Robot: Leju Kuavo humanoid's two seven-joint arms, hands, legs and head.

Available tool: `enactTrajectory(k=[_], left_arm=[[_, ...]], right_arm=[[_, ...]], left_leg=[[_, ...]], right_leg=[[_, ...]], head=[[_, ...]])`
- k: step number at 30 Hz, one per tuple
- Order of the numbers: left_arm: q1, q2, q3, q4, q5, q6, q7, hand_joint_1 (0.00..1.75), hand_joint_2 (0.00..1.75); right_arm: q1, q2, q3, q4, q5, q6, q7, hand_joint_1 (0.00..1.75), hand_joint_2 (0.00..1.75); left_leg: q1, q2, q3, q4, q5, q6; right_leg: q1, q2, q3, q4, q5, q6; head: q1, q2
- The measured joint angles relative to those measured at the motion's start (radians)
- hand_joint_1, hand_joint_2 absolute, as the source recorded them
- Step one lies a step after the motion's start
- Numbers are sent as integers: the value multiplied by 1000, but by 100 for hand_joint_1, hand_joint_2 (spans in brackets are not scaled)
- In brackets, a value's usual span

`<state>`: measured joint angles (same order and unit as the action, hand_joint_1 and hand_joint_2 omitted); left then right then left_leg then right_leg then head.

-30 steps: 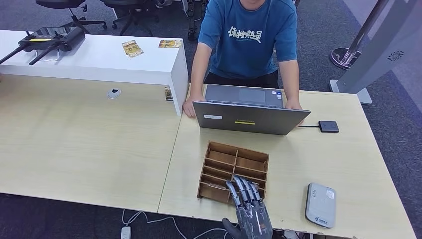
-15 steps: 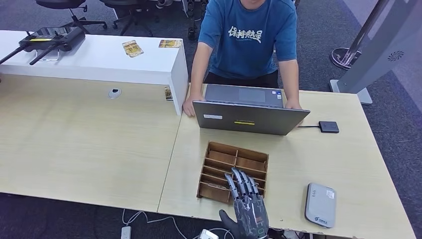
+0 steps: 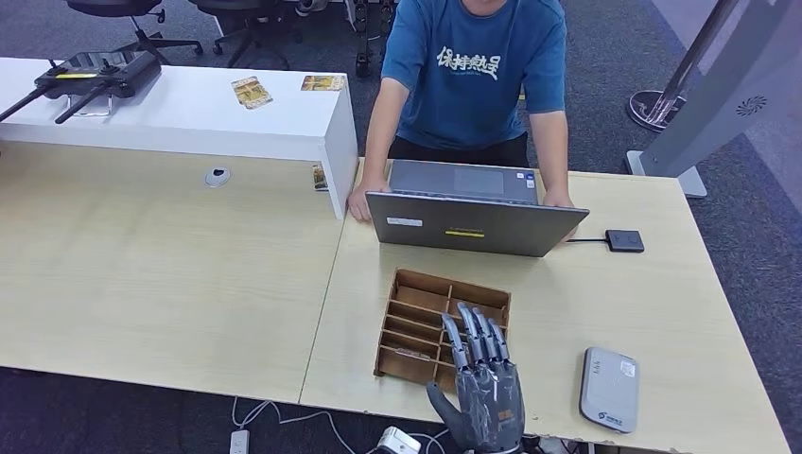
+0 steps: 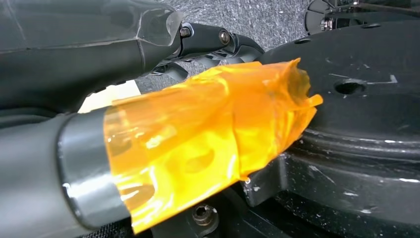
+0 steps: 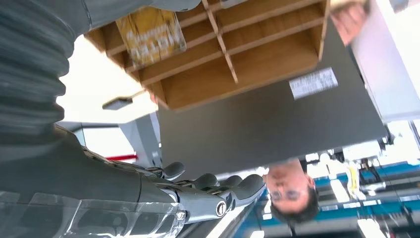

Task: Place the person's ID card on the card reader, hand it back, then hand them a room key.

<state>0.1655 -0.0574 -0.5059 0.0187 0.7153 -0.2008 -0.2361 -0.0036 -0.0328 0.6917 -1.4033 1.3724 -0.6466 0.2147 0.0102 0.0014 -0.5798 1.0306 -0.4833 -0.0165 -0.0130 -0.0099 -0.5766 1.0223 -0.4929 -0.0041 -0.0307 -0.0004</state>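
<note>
The tabletop (image 3: 605,303) is seen with bare room between the wooden organizer (image 3: 444,326) and the card reader (image 3: 609,389) near its front edge. The right hand (image 3: 484,397) is held over the organizer, fingers (image 3: 473,336) released, straight, holding nothing. A yellow card (image 5: 151,32) is seen in one compartment. The left hand's state cannot be told

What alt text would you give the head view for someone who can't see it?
The robot's right hand, fingers straight and apart and holding nothing, reaches over the near edge of a wooden divided tray on a pale desk. Beyond the tray a person in a blue shirt leans on an open laptop; a grey card reader lies to the right.
</note>
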Motion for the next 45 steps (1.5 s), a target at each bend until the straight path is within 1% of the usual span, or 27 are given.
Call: enactTrajectory(k=[7, 19, 24, 30, 35, 45], left_arm=[[-1, -4, 0, 0, 0, 6, 2, 0, 0], [-1, -4, 0, 0, 0, 7, 3, 0, 0], [-1, -5, 0, 0, 0, 8, 3, 0, 0], [-2, -5, 0, 0, 7, 8, 4, 0, 0], [-4, -7, 0, 0, 15, 8, 6, 0, 0], [-4, -10, 0, 0, 23, 7, 7, 0, 0]], right_arm=[[-11, 13, -5, -35, 33, -1, 6, 0, 175], [-20, 21, -5, -35, 33, 0, 6, 0, 175], [-28, 26, -3, -28, 9, 3, -6, 0, 175], [-55, 41, 14, 36, -29, 26, -45, 0, 175], [-94, 49, 57, 115, -70, 61, -93, 0, 175], [-144, 53, 129, 192, -119, 104, -104, 0, 175]], left_leg=[[0, 0, 0, 0, 0, 0], [0, 0, 0, 0, 0, 0], [0, 0, 0, 0, 0, 0], [0, 0, 0, 0, 0, 0], [0, 0, 0, 0, 0, 0], [0, 0, 0, 0, 0, 0]], right_leg=[[0, 0, 0, 0, 0, 0], [0, 0, 0, 0, 0, 0], [0, 0, 0, 0, 0, 0], [0, 0, 0, 0, 0, 0], [0, 0, 0, 0, 0, 0], [0, 0, 0, 0, 0, 0]], head=[[0, 0], [0, 0], [0, 0], [0, 0], [0, 0], [0, 0]])
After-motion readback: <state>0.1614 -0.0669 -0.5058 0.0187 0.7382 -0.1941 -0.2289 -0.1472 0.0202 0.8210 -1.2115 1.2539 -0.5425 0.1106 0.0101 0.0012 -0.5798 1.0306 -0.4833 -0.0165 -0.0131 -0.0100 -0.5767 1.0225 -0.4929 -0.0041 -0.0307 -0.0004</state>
